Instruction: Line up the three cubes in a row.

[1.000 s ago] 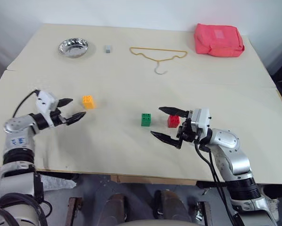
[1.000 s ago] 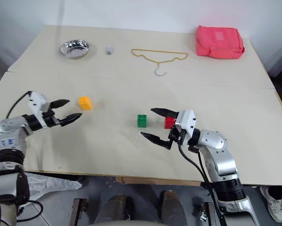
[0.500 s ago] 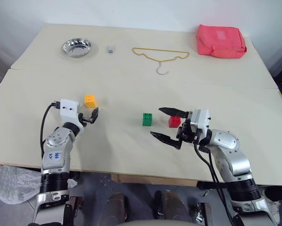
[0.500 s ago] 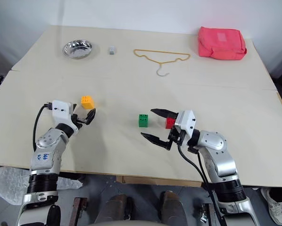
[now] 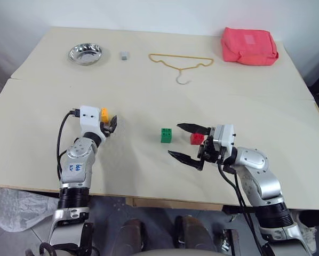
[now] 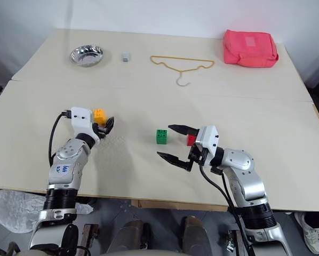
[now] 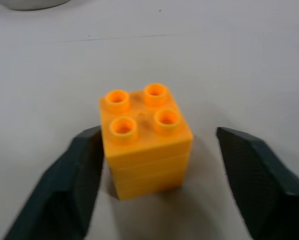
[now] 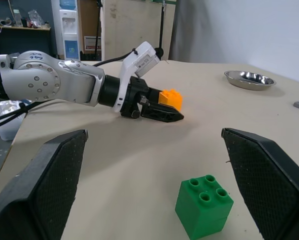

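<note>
The orange-yellow cube [image 7: 144, 135] stands studs-up on the table between the fingers of my left gripper [image 5: 110, 125]. One finger [image 7: 74, 175] touches its side and the other finger [image 7: 254, 170] stands a gap away, so the gripper is open around it. The green cube [image 5: 166, 135] sits near the table's middle, with the red cube [image 5: 197, 138] a short way to its right. My right gripper [image 5: 174, 140] points left, wide open and empty. Its fingers reach between the green and red cubes, touching neither.
At the back of the table [image 5: 149, 90] lie a steel bowl [image 5: 85, 53], a tiny grey block [image 5: 124, 54], a yellow wire hanger [image 5: 181, 61] and a pink pouch [image 5: 249, 45]. A seam crosses the table between them and the cubes.
My left arm swung in from the table's left edge to the orange-yellow cube, and its fingers now straddle the cube and have narrowed. The right arm kept still.
</note>
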`<state>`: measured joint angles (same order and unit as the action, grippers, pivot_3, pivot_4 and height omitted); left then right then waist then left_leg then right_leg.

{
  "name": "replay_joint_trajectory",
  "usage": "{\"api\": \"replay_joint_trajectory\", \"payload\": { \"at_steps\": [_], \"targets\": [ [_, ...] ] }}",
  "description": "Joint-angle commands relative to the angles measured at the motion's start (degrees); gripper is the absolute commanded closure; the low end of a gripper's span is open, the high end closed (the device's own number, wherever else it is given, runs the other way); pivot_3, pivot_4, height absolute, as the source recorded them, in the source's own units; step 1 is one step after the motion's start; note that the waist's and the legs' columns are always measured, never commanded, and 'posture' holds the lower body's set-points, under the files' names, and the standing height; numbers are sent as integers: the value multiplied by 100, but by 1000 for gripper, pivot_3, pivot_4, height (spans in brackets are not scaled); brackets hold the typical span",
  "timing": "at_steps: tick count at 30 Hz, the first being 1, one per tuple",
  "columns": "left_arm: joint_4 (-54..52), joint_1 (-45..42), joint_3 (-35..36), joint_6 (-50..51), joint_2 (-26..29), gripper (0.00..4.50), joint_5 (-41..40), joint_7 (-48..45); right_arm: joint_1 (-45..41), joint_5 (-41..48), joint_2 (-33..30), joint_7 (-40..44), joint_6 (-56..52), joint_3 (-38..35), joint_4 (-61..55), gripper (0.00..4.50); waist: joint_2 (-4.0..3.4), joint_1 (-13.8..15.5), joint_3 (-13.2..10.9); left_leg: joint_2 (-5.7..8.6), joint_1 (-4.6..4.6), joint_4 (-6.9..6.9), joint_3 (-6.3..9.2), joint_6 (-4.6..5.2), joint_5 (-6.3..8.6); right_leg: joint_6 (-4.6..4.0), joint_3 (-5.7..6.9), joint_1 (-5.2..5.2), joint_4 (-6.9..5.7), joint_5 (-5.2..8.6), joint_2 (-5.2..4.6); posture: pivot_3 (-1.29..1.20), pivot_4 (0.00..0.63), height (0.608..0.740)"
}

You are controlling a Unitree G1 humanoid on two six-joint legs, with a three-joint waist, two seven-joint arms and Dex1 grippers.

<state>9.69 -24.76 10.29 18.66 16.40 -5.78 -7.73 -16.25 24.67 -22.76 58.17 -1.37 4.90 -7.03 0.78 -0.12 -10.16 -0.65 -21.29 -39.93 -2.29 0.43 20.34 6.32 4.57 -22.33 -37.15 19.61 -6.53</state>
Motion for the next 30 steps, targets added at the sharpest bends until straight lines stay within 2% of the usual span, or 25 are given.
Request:
{"api": "replay_joint_trajectory", "payload": {
  "at_steps": [1,4,6,7,10,11,13,15,18,21,25,30],
  "targets": [
    [-193,83,91,59,110,2117,-36,-28,58,76,51,2,64,16,-216,0,0,1,0,0,0,0,0,0,0,0,0,0,0,0,0,0,150,740],
    [-242,133,123,67,197,2945,-105,-150,57,69,65,7,88,4,-183,0,0,-1,0,0,0,0,0,0,0,0,-1,1,2,0,0,0,150,740],
    [-257,151,139,61,230,2991,-146,-217,57,59,73,2,95,5,-179,0,0,-1,0,0,0,0,0,0,0,0,0,1,2,0,0,0,150,740],
    [-212,146,179,8,342,2991,-382,-644,59,58,73,-5,99,-4,-179,0,0,-2,0,0,0,0,0,0,0,0,0,1,4,0,0,0,150,740],
    [97,36,369,195,960,2991,-1616,-3013,106,70,22,-15,90,-67,-224,0,0,-13,0,-3,-1,0,0,-1,0,-1,1,0,3,0,0,0,150,740],
    [514,-81,320,93,1348,2991,-1680,-3757,150,81,-28,-3,83,-109,-251,0,-1,-15,-1,-4,-1,2,0,-3,-1,-2,1,-1,4,-1,0,0,150,740],
    [1498,-422,77,-970,1985,2991,-1484,-5214,245,108,-141,19,53,-196,-321,0,-4,-16,-2,-3,0,2,-1,-5,-2,-3,4,-2,19,0,12,0,150,740],
    [2371,-938,-161,-1747,2265,2991,-1279,-6081,336,155,-252,7,0,-290,-431,0,-9,3,-5,2,0,3,-5,-5,-2,-4,5,-3,21,0,21,0,150,740],
    [3353,-1741,-460,-2417,2284,2991,-1069,-6988,461,215,-416,-10,-77,-413,-584,0,-13,107,-8,12,-1,3,-6,2,-1,-2,8,3,23,-2,15,0,150,740],
    [4229,-2515,-810,-3014,2063,2991,-708,-7529,644,259,-638,27,-153,-554,-823,0,-13,160,-8,22,-4,0,-10,14,2,8,7,7,18,-7,12,0,150,740],
    [5236,-3189,-1147,-3843,1549,2991,-257,-7726,976,390,-945,14,-260,-833,-1090,0,-11,146,-9,55,-18,0,-19,28,7,19,8,-3,25,-13,6,0,150,740],
    [5971,-3467,-1413,-4397,1144,2991,263,-7580,1207,464,-1181,-49,-349,-1080,-1249,0,-7,67,-11,57,-19,2,-34,35,9,22,9,-10,25,-14,5,0,150,740]
  ]
}}
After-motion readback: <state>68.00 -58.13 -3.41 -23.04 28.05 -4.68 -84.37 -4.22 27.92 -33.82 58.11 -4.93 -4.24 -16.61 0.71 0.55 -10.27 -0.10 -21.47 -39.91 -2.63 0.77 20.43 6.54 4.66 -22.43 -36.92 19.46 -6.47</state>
